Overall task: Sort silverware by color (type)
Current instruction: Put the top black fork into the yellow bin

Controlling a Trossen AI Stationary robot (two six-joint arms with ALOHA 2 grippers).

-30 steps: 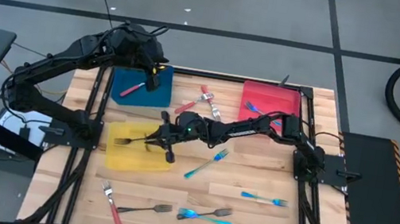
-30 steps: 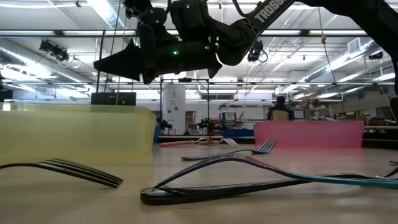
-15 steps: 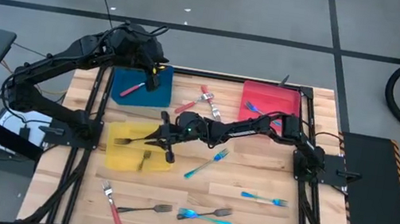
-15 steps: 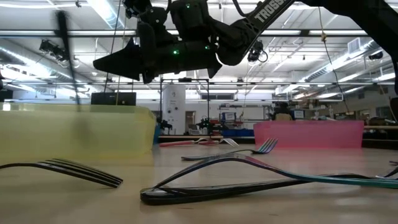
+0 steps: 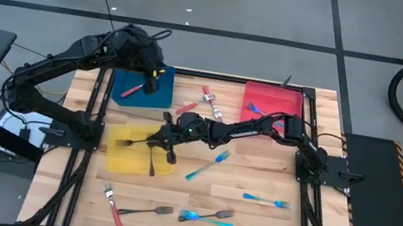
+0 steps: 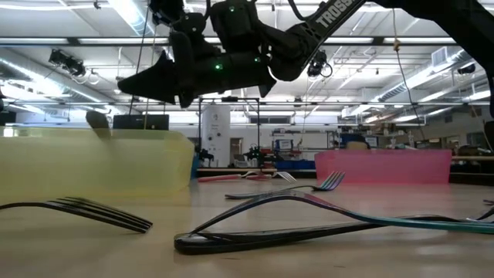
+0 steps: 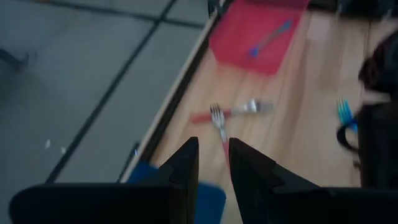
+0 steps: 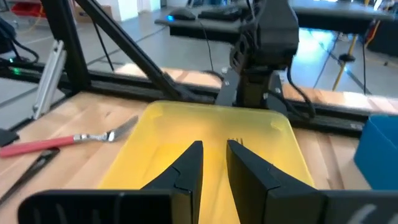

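Hovering over the yellow tray (image 5: 118, 160) at the desk's left side, my right fingers (image 5: 170, 154) stand narrowly parted and empty; two dark forks (image 5: 130, 142) lie in the tray beneath them. My left fingers (image 5: 151, 82), also slightly apart and empty, wait above the blue tray (image 5: 157, 98) at the far-left corner, beside its red-handled fork (image 5: 133, 90). Nearest unsorted: a teal fork (image 5: 207, 166) mid-desk, long axis diagonal, to my right arm's near side, with open room around it.

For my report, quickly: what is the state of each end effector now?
Left end effector, over the blue tray: open, empty.
Right end effector, over the yellow tray: open, empty.
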